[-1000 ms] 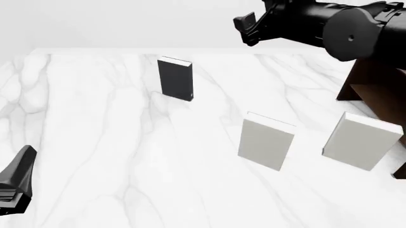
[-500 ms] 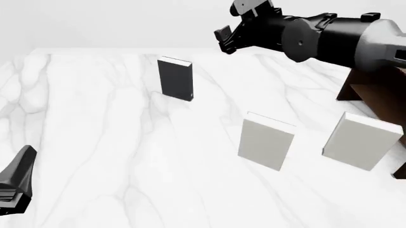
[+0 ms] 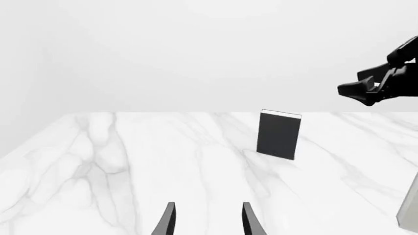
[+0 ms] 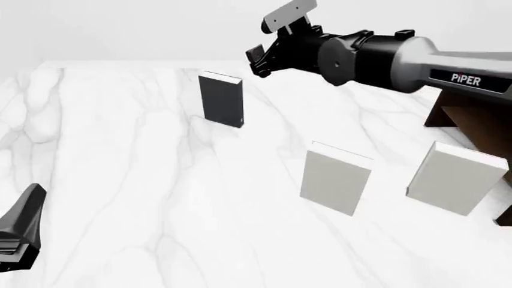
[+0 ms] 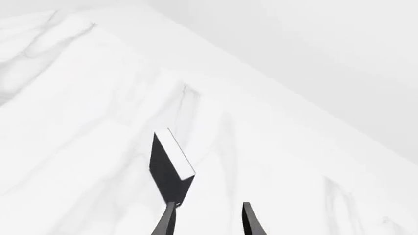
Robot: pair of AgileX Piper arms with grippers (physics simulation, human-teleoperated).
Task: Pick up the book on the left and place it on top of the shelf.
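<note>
Right hand (image 4: 260, 57), fingers spread and holding nothing, reaches high over the table beside the upright book (image 4: 222, 99).

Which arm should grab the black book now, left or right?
Right. The right gripper hangs open just beside the black book, while the left gripper sits far back at the table's near edge.

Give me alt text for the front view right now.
The right gripper hangs open in the air just right of the upright black book, not touching it. Two pale books stand nearer on the marble table, the brown shelf at far right.
</note>
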